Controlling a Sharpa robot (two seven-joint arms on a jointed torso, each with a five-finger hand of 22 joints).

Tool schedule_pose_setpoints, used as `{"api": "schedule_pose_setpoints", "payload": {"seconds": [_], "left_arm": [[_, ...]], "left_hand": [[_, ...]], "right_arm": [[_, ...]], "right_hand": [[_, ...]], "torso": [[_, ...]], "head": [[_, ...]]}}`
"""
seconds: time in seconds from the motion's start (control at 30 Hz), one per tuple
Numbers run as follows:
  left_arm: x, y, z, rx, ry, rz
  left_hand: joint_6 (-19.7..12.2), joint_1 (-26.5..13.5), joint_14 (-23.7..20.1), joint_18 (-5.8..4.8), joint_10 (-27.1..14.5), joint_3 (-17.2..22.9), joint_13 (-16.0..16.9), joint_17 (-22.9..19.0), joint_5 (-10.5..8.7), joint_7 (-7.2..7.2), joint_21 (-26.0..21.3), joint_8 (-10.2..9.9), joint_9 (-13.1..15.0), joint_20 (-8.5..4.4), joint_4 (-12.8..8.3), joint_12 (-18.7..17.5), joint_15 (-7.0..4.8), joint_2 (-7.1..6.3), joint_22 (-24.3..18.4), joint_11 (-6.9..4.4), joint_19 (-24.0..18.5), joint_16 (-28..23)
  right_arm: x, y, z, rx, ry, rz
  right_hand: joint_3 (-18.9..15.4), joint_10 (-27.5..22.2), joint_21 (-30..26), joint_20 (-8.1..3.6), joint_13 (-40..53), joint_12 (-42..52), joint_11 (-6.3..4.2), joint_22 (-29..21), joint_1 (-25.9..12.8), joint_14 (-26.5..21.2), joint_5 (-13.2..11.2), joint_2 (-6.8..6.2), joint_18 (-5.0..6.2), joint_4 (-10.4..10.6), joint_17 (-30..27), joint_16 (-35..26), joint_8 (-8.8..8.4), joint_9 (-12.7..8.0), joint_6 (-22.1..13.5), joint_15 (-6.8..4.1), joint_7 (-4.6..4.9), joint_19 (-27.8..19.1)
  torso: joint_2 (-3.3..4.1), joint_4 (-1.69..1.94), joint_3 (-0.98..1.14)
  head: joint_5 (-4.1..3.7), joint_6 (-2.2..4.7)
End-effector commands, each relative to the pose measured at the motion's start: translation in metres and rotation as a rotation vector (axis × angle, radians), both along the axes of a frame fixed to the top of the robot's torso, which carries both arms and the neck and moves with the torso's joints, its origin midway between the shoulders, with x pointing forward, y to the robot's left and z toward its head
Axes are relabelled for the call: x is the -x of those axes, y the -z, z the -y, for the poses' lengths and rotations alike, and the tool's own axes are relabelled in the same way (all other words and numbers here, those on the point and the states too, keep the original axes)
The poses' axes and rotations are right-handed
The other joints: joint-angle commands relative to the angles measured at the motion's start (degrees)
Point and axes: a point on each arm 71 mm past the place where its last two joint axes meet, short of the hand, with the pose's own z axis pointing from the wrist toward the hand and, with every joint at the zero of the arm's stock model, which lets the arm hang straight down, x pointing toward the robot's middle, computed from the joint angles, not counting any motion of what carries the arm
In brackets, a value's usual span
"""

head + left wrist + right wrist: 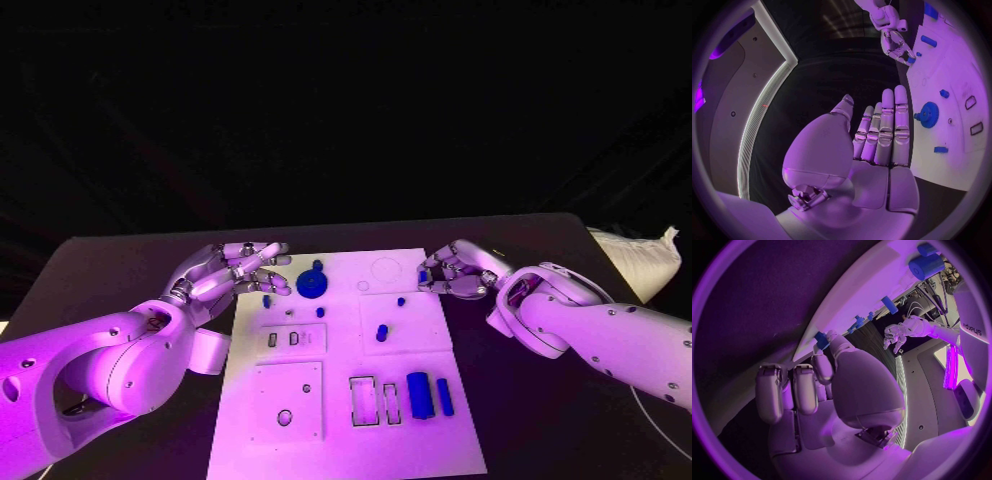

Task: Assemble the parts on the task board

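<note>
white task board (346,420) carries blue parts: a round toothed gear (313,283) near its far left corner. left hand (231,270) spread, empty; right hand (459,272) pinches a small blue part (821,339) at the far right edge.

Task board (433,440) lies mid-table (116,270), parts (420,394) on it.

Matt task board (411,330) — glossy hands (231,272)

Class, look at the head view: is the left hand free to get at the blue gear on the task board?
Probably yes. The left hand sits open just beside the blue gear, holding nothing, and nothing lies between them on the task board. The right hand is across the board, out of the way.
</note>
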Motion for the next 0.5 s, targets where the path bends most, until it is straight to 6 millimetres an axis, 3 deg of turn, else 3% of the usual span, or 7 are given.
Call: {"api": "schedule_pose_setpoints", "payload": {"seconds": [0.03,0.17,0.5], "left_arm": [[0.0008,-0.0007,0.0021,0.011,0.022,0.003],[0.0008,-0.0007,0.0022,0.011,0.023,0.003],[0.0008,-0.0007,0.0017,0.01,0.021,0.002]], "left_hand": [[0.5,0.0,-0.3,0.05,0.2,0.0,0.0,0.1,-0.11,0.05,0.4,-0.4,-0.1,0.06,-0.3,-0.2,-0.06,0.57,0.1,0.13,-0.4,0.3],[0.5,0.0,-0.3,0.05,0.2,0.0,0.0,0.1,-0.11,0.05,0.4,-0.4,-0.1,0.06,-0.3,-0.2,-0.06,0.57,0.1,0.13,-0.4,0.3],[0.5,0.0,-0.3,0.05,0.2,0.0,0.0,0.1,-0.11,0.05,0.4,-0.4,-0.1,0.06,-0.3,-0.2,-0.06,0.57,0.1,0.13,-0.4,0.3]], "right_arm": [[0.0003,0.0011,-0.0023,0.006,-0.005,-0.011],[0.0002,0.0011,-0.0033,0.007,-0.005,-0.011],[-0.0003,-0.001,-0.0039,-0.002,0.011,0.008]], "right_hand": [[0.4,0.0,0.2,-0.07,0.0,0.4,-0.5,3.3,0.0,3.7,-0.4,0.45,-0.39,0.1,4.8,0.4,0.3,0.1,0.5,-0.35,-0.1,0.3],[0.7,0.1,0.3,-0.2,0.0,0.4,-0.66,3.4,0.0,3.7,-0.4,0.71,-0.42,0.0,4.9,0.5,0.4,0.2,1.0,-0.48,-0.28,0.4],[3.5,0.3,0.4,-0.96,0.1,0.4,-1.7,3.7,1.2,3.8,-1.8,2.92,-0.48,-1.1,5.3,0.6,1.57,0.9,4.1,-1.34,-1.56,0.6]], "torso": [[0.0,0.02,-0.01],[0.0,0.04,-0.02],[0.0,0.12,-0.03]], "head": [[0.07,-0.12],[0.06,-0.18],[0.29,-0.39]]}}
